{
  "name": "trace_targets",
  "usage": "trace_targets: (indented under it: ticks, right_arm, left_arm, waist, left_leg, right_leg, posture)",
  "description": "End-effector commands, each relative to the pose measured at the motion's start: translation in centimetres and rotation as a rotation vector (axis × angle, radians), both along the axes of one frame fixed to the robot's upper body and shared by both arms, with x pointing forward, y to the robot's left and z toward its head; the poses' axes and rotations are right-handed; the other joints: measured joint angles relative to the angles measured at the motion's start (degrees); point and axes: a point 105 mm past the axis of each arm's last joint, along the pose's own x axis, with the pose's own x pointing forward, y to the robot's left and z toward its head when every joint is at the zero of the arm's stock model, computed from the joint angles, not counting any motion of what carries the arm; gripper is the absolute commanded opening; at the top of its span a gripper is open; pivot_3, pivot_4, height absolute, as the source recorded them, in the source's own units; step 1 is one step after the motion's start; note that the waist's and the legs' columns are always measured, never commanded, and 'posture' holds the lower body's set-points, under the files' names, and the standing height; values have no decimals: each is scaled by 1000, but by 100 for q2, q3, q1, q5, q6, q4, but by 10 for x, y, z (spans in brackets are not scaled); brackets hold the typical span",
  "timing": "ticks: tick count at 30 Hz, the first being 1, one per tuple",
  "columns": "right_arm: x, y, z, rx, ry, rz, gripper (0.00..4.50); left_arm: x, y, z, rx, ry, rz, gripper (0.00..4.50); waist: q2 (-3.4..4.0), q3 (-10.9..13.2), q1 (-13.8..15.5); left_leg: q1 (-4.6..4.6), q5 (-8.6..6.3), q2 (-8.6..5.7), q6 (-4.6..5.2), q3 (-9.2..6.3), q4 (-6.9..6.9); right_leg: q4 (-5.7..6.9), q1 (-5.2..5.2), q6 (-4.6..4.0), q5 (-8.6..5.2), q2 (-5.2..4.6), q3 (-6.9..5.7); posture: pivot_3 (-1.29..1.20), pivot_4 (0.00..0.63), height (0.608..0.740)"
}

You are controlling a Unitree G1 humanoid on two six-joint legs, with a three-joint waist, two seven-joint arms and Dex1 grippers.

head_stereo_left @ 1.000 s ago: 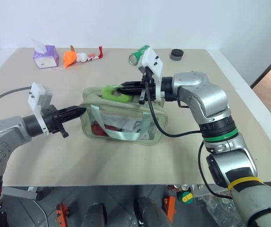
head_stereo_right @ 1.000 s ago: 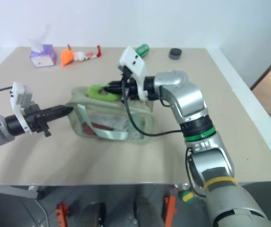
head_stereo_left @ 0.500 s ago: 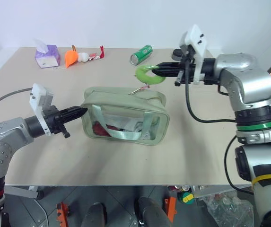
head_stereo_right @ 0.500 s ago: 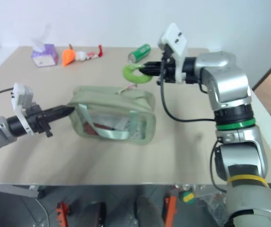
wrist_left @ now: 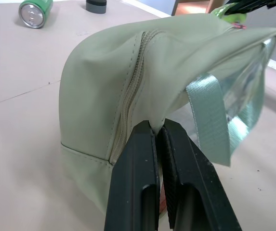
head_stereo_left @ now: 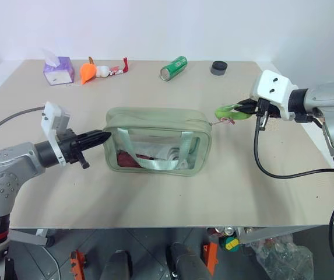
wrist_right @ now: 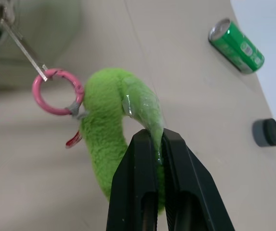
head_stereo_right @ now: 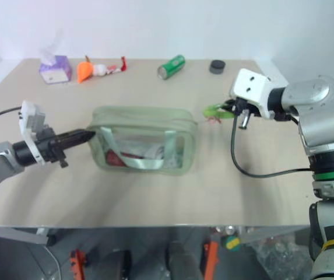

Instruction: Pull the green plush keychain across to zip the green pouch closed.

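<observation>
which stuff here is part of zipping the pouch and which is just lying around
In the job: green pouch, green plush keychain, left gripper pinching the pouch's end, right gripper holding the keychain.

Lying about: purple tissue box, orange toy, green can, dark round cap.

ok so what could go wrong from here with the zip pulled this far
The right pincer grips only a clear tag edge on the lime-green plush keychain; it may slip off. The thin pink ring and metal zipper pull are taut and could bend. The left pincer pinches little of the sage-green fabric pouch.

Right pincer (wrist_right: 158, 144) pinches green plush keychain (wrist_right: 110, 120)
</observation>
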Motion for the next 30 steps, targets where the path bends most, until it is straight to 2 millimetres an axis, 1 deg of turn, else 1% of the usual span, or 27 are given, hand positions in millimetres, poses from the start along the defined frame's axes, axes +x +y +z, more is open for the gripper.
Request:
trace_targets:
  ticks: [1,3,6,8,9,11,13,16,19,24,26,27,28,30]
  right_arm:
    - [-5,-19,-3,-108,-20,-56,26]
    - [-8,-7,-18,-105,20,-15,26]
    - [-12,11,-57,-140,103,44,26]
    - [-19,29,-87,-168,166,108,26]
    - [-22,38,-98,-173,188,141,26]
    - [-25,49,-115,-187,219,182,26]
    - [-22,52,-122,-217,219,190,26]
    - [-13,50,-127,-296,184,192,26]
    - [-15,54,-133,-348,187,250,26]
    - [-6,63,-120,-259,152,238,26]
    - [-8,68,-111,-143,183,236,26]
    - [-11,71,-99,-6,223,236,26]
    - [-17,72,-85,146,280,247,341]
    - [-25,70,-66,314,342,281,815]
  left_arm:
    - [1,2,1,1,-4,4,0]
    - [2,2,1,0,-3,7,0]
    - [2,2,1,-4,-4,7,0]
    - [1,1,1,-6,-4,6,0]
    - [2,1,1,-8,-4,6,0]
    - [1,1,1,-8,-3,5,0]
    - [1,1,1,-6,-1,3,0]
    - [-1,1,2,-7,0,3,0]
    - [-2,2,2,-10,3,5,0]
    - [-4,2,2,-17,7,15,0]
    - [-4,3,1,-18,10,18,0]
    - [-4,3,0,-20,11,21,0]
    - [-4,4,0,-22,13,24,0]
    - [-5,4,0,-27,14,26,0]
  waist:
    - [-1,-1,14]
    - [-1,-1,13]
    - [-2,-1,8]
    - [-2,-1,5]
    - [-2,-2,4]
    - [-2,-1,-2]
    - [-1,-1,-13]
    - [-6,-4,-26]
    - [-7,-5,-29]
    - [-9,-6,-69]
    - [-9,-6,-73]
    - [-8,-6,-75]
    - [-8,-5,-75]
    - [-5,-3,-55]
  left_leg:
    - [-2,0,0,0,-1,0]
    - [-3,0,0,0,0,0]
    - [-1,0,0,0,-1,0]
    - [3,0,1,0,-2,0]
    - [7,0,2,0,-3,1]
    - [8,1,3,-2,-4,4]
    - [9,2,3,-4,-2,7]
    - [14,2,7,-4,-1,19]
    - [19,3,8,-4,0,28]
    - [33,3,19,-4,3,32]
    - [40,3,21,-4,3,32]
    - [41,3,21,-3,3,31]
    - [41,4,22,-3,3,31]
    - [35,4,21,-2,0,31]
  right_leg:
    - [-1,0,1,-1,-1,-2]
    - [-1,0,2,-2,-1,1]
    - [0,1,2,-2,-1,1]
    - [2,3,1,-1,2,1]
    - [2,5,0,-1,3,0]
    - [6,5,-1,1,6,1]
    - [7,5,1,5,7,3]
    - [7,12,2,10,10,3]
    - [7,16,-1,17,14,3]
    - [8,25,-10,28,28,7]
    - [9,29,-13,29,32,9]
    - [10,28,-14,30,34,9]
    - [10,28,-14,30,34,10]
    - [11,27,-12,30,34,10]
  posture:
    - [0,150,740]
    - [0,150,740]
    - [0,150,740]
    - [0,150,740]
    - [0,150,740]
    - [0,150,740]
    - [0,150,740]
    - [0,150,740]
    - [0,150,740]
    - [0,150,740]
    - [0,150,740]
    - [0,150,740]
    - [0,150,740]
    - [0,150,740]
